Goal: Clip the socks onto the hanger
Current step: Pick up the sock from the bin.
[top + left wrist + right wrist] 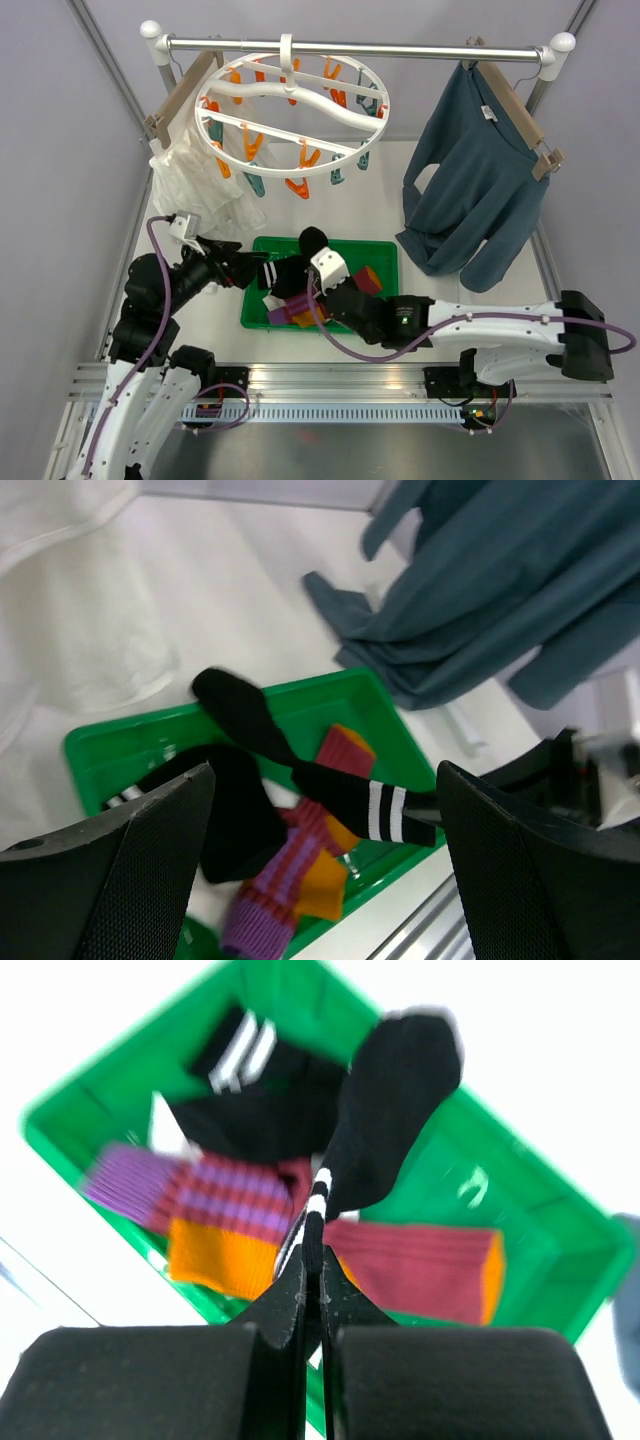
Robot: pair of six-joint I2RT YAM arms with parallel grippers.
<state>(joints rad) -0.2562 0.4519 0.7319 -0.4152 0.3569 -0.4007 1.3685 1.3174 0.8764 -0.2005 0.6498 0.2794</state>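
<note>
1. The right gripper [312,1285] has its jaws squeezed fully together, pinching the striped cuff of a black sock [395,1090]. The rest of that sock stretches away from the fingers toward the far rim of the green tray [560,1230].
2. The left gripper [322,780] has its jaws spread wide with nothing in them. It hovers over the far left end of the tray, pointed across at the pinched sock, close beside the right gripper.
3. The other socks [230,1210] are piled in the tray, touching each other: a purple-and-maroon striped one with an orange patch, a maroon one with an orange end, and another black one with white stripes.
4. The hanger [290,105] is the round white ring hooked on the metal rail [400,47] at the back. It's well apart from the tray, with orange and teal clips dangling under it.
5. Same rail: a white garment [195,185] hangs just left of the ring, and a blue shirt [480,180] hangs off to the right.
</note>
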